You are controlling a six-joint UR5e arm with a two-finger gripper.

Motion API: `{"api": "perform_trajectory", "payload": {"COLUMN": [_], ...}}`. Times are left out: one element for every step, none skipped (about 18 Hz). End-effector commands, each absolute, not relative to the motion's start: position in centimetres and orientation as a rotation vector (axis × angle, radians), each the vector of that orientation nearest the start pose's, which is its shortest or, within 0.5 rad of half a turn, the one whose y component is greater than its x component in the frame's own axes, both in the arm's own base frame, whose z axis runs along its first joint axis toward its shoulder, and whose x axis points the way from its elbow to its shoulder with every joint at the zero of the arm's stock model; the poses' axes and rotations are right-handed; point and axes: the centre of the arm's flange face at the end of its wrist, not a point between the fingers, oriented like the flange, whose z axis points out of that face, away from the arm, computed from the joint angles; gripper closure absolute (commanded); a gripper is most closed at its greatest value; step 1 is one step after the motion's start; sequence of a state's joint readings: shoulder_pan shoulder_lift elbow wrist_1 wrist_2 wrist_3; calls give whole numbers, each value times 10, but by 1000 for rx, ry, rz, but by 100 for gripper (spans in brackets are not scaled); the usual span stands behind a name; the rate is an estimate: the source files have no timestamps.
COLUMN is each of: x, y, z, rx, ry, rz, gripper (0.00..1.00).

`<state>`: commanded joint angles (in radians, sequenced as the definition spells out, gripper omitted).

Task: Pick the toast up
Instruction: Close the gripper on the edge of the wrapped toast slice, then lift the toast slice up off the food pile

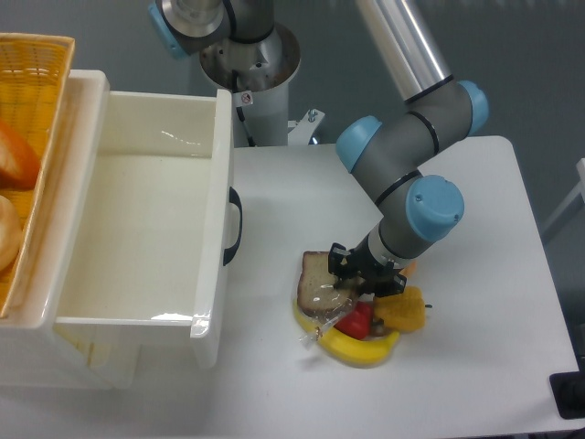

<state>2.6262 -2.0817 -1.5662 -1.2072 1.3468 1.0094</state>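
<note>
Plastic-wrapped toast (322, 287), one; gripper (364, 273) on its right edge.

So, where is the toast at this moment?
The toast lies on the white table, right of the white bin, resting on the banana with the gripper at its right edge.

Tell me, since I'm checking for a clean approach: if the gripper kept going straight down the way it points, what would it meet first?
Most likely the toast: the gripper sits right at its right edge, though depth is unclear.
</note>
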Motion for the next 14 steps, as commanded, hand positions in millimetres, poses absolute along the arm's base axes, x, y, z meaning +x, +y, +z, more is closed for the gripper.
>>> {"api": "perform_trajectory", "payload": {"x": [-476, -476, -476, -477, -478, -477, -476, -476, -480, -480, -479, -478, -475, -472], "y": [448, 448, 448, 449, 448, 445, 444, 441, 432, 427, 424, 419, 415, 411], "z": [236, 237, 241, 246, 255, 266, 276, 284, 293, 298, 307, 314, 324, 332], "rx": [-3000, -3000, -2999, -2996, -2991, -2990, -2990, -2994, -3002, -3009, -3013, -3015, -3016, -3014], "ry": [-92, -92, -91, -92, -94, -96, -98, -101, -125, -138, -144, -155, -163, -169], "rz": [-350, -350, -341, -329, -313, -308, -305, -313, -319, -342, -358, -372, -378, -386], "gripper": [73, 73, 73, 73, 73, 73, 73, 73, 73, 73, 73, 73, 73, 73]}}
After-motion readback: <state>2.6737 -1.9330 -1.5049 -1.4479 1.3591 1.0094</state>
